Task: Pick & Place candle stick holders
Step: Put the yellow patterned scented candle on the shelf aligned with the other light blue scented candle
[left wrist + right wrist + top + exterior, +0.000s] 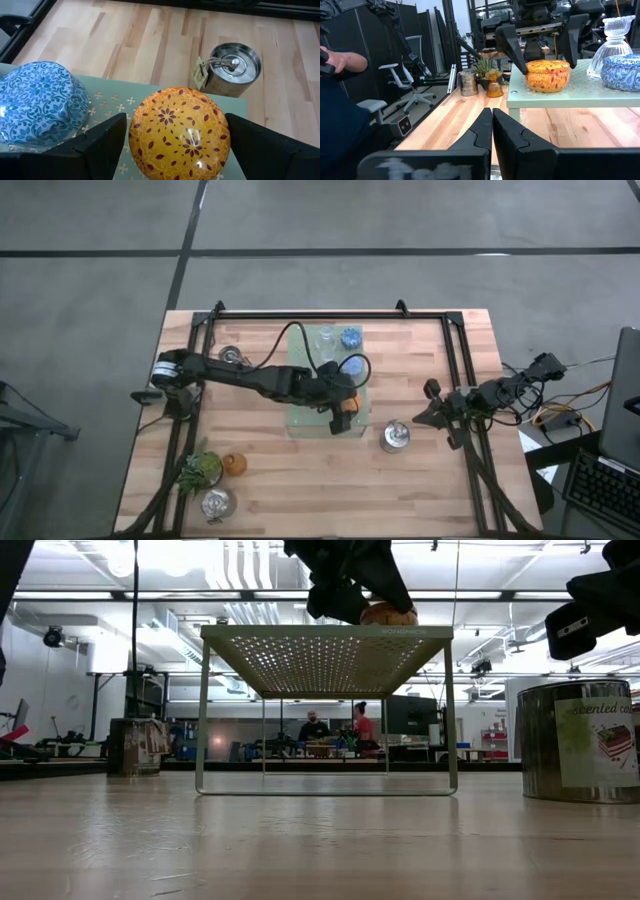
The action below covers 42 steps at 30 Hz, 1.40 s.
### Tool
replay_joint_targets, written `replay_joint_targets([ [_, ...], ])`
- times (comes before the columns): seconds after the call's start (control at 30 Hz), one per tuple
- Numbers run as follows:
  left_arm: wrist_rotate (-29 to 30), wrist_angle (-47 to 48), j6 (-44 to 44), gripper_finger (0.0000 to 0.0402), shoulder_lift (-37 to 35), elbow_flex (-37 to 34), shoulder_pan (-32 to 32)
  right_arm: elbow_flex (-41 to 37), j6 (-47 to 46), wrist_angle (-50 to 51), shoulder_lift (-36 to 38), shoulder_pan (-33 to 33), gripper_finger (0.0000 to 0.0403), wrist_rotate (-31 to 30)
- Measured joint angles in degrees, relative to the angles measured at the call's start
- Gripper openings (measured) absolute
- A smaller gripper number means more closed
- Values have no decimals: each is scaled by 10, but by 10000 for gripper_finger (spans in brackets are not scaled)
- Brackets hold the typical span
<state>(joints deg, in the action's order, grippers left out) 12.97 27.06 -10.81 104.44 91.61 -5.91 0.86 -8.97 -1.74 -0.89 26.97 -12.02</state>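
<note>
The orange candle stick holder (pixel 180 132) stands upright, lid on top, on the pale green board (pixel 305 415), near its near right corner. My left gripper (pixel 345 405) is open and comes at the holder from the table's left, slanting down, with one finger on each side. A blue holder (pixel 42 102) sits beside the orange one on the board. Another blue holder (pixel 350 337) and a clear glass one (pixel 325 337) stand at the board's far end. My right gripper (pixel 492 111) waits shut and level at the table's right side. My left gripper's fingers (pixel 102 142) stand close against the orange holder's two sides (pixel 530 75), which rests on the board. Whether they touch it I cannot tell.
A silver holder (pixel 395 437) stands on the table just right of the board. At the near left are an amber holder (pixel 234 465), a plant sprig (pixel 200 470) and a silver holder (pixel 217 502). Another silver one (pixel 230 355) is far left. A person's hand (pixel 340 60) shows beyond the table.
</note>
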Motion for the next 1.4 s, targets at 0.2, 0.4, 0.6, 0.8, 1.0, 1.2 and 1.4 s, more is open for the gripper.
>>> replay_joint_targets([
  [0.2,2,1,8,335,-3,0,0,0,0,0,0,0,9,0],
  [0.4,2,9,37,335,-30,0,-1,0,0,0,0,0,9,0],
  [0.6,2,23,57,335,-51,0,-9,0,0,0,0,0,9,0],
  [0.8,2,46,114,322,-49,-1,-45,0,0,0,0,0,9,0],
  [1.0,1,50,142,265,-48,-10,-69,0,0,0,0,0,9,0],
  [1.2,-8,45,164,158,-47,-33,-69,0,0,0,0,0,9,0],
  [1.4,-8,23,177,41,-47,-52,-57,0,0,0,0,0,9,0],
])
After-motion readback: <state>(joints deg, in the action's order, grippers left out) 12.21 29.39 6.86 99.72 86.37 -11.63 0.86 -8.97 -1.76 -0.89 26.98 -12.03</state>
